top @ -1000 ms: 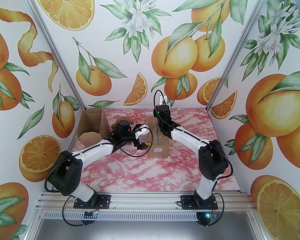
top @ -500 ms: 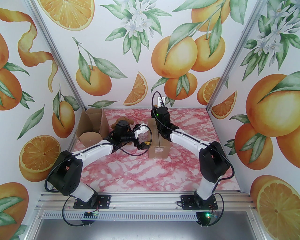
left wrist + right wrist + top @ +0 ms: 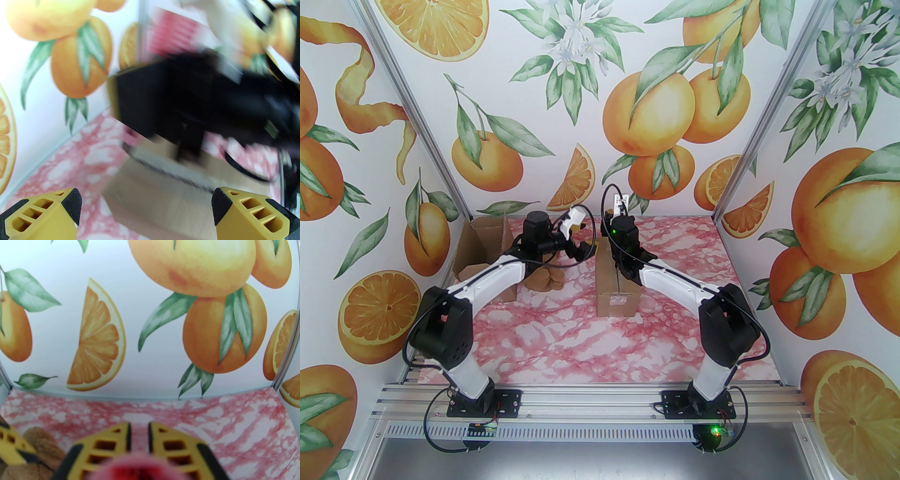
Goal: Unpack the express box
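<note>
The express box (image 3: 615, 286), a plain brown carton, lies in the middle of the table with its long side running away from me. It shows blurred in the left wrist view (image 3: 168, 199). My left gripper (image 3: 580, 249) hangs open and empty by the box's far left corner, its yellow fingers (image 3: 68, 208) wide apart. My right gripper (image 3: 139, 434) hovers over the box's far end and points at the back wall. Its fingers (image 3: 164, 439) stand almost together and something pink shows blurred between their bases. A brown plush toy (image 3: 546, 279) lies on the table under my left arm.
An opened cardboard box (image 3: 480, 255) with raised flaps stands at the back left, close to the left wall. The plush toy (image 3: 39, 446) also appears at the lower left of the right wrist view. Walls close the table on three sides.
My left arm has risen and swung towards the back, carrying its open gripper up beside the box's far end. The right wrist has shifted slightly left.
</note>
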